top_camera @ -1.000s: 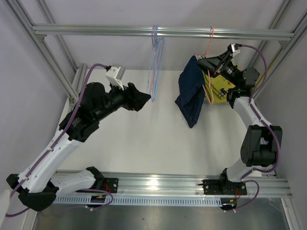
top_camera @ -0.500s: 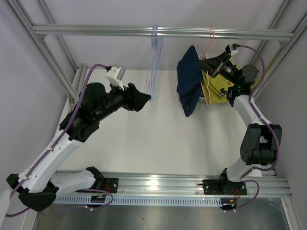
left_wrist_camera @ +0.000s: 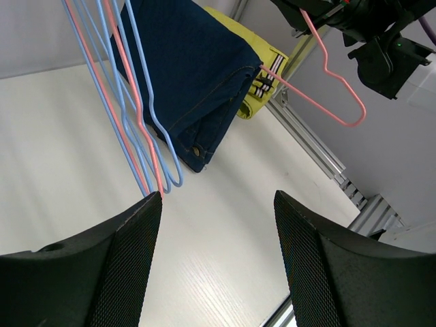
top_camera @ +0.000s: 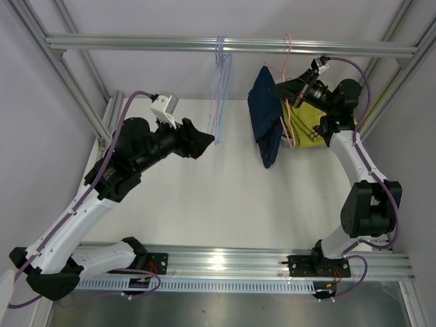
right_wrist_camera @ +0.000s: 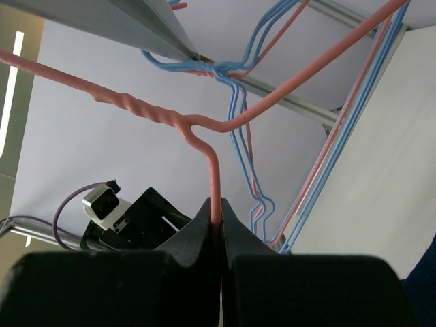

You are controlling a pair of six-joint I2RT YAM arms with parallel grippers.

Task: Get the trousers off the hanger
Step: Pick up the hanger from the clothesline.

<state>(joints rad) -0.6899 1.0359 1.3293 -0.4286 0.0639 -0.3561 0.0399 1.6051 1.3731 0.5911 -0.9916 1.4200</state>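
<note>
Dark navy trousers [top_camera: 266,121] hang folded over a pink wire hanger [top_camera: 287,119] at the back right, above the white table. My right gripper [top_camera: 278,88] is shut on that hanger's neck; in the right wrist view the pink wire [right_wrist_camera: 215,178] runs straight down between its closed fingers [right_wrist_camera: 218,212]. I cannot tell whether the hook still rests on the rail. Bright yellow trousers [top_camera: 311,124] lie behind the navy pair. My left gripper [top_camera: 206,139] stands open and empty [left_wrist_camera: 218,204], just beside several empty blue and pink hangers [left_wrist_camera: 133,116]. From it, the navy trousers [left_wrist_camera: 194,75] hang ahead.
An aluminium rail [top_camera: 136,44] crosses the back and carries the empty hangers [top_camera: 219,88]. Slanted frame posts stand at the left [top_camera: 75,88] and right [top_camera: 395,68]. The white tabletop [top_camera: 204,197] spreads below both arms.
My right gripper has swung left with the pink hanger and the navy trousers, which now hang closer to the empty hangers. The left arm has not moved.
</note>
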